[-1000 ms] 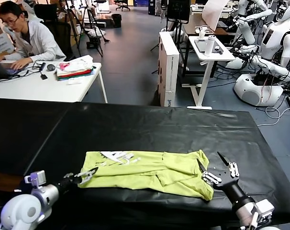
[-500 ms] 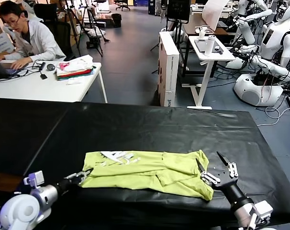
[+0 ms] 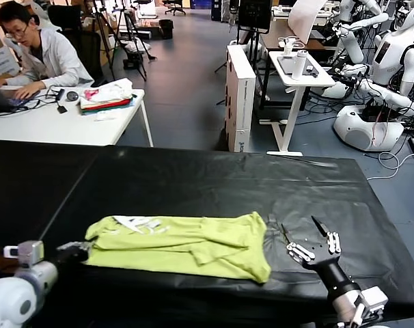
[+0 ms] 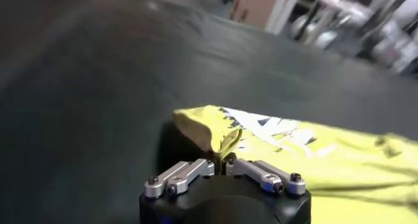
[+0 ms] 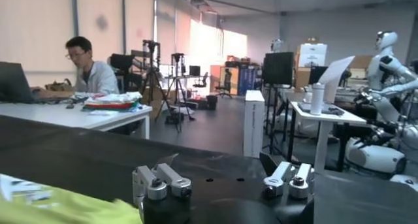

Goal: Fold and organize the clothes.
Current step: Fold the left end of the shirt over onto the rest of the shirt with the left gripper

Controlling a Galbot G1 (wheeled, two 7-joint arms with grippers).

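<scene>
The left gripper (image 3: 76,250) sits at the left end of the lime-yellow T-shirt (image 3: 180,244), jaws pressed together on a bunched fold of its hem, apparently to drag the garment along the black table (image 3: 214,179) into position for folding. Just right of the shirt's right end, the right gripper (image 3: 309,240) hovers clear with fingers spread, holding nothing.

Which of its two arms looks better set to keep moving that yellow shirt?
The left. The left gripper is shut on the T-shirt at its corner; the right gripper stands open beside it, holding nothing.
</scene>
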